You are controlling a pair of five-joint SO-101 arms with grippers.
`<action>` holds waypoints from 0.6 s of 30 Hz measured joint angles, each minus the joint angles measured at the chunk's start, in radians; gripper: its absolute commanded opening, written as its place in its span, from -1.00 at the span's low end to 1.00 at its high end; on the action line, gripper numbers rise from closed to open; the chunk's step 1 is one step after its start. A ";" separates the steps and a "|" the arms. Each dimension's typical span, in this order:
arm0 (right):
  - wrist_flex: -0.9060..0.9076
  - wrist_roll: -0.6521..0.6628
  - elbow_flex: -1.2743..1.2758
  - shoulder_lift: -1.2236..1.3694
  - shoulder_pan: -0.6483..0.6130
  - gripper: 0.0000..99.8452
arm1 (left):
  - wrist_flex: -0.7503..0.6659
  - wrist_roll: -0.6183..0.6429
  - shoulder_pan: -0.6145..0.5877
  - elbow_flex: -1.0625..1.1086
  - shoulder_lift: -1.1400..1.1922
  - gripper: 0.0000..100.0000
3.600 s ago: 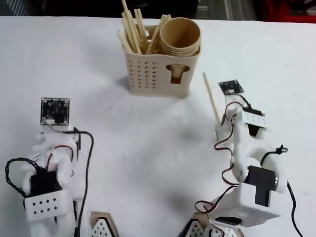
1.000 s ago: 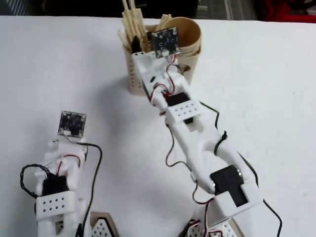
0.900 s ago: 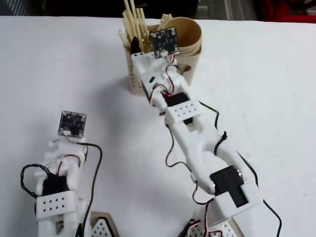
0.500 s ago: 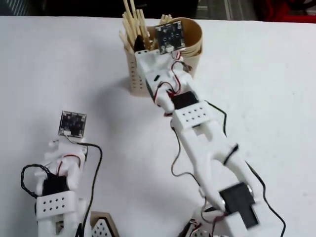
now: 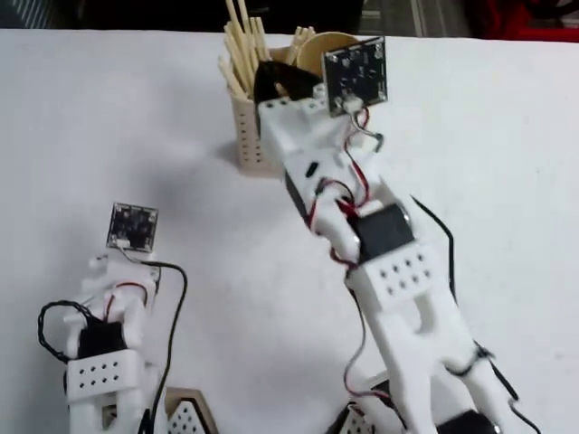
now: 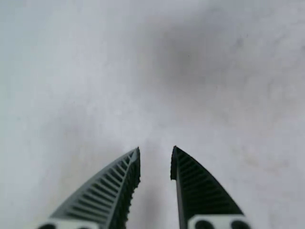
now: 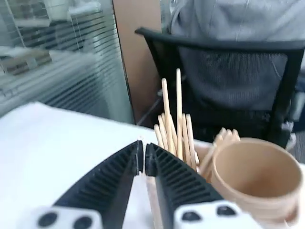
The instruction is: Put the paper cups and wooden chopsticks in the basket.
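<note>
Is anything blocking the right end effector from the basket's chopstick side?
Nothing visible does. The right end effector hangs just above the basket, its jaws nearly together with nothing between them. The chopsticks stand upright just beyond its tips, with the paper cups beside them.

You have no text, label or number to read here. Any marks on the board [image 5: 355, 70] behind the right pincer [image 7: 142, 155] are too small to tell, likewise on the left board [image 5: 134, 225].
</note>
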 measured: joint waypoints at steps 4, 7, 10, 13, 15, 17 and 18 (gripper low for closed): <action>0.117 0.000 0.077 -0.114 0.002 -0.96 | 0.000 0.000 0.000 0.000 0.000 -0.76; 0.155 0.000 0.176 -0.210 0.002 -0.96 | 0.000 0.000 0.000 0.000 0.000 -0.76; 0.158 0.000 0.299 -0.331 0.000 -0.96 | 0.015 0.002 0.000 -0.003 0.000 -0.87; 0.160 0.020 0.431 -0.465 0.000 -0.96 | 0.077 0.057 0.000 -0.049 0.000 -0.95; 0.160 0.069 0.525 -0.551 0.000 -0.96 | 0.104 0.097 0.000 -0.075 0.000 -0.94; 0.160 0.107 0.620 -0.631 0.000 -0.96 | 0.123 0.118 0.017 -0.084 0.000 -0.96; 0.160 0.118 0.666 -0.671 0.006 -0.96 | 0.127 0.126 0.029 -0.086 0.000 -0.95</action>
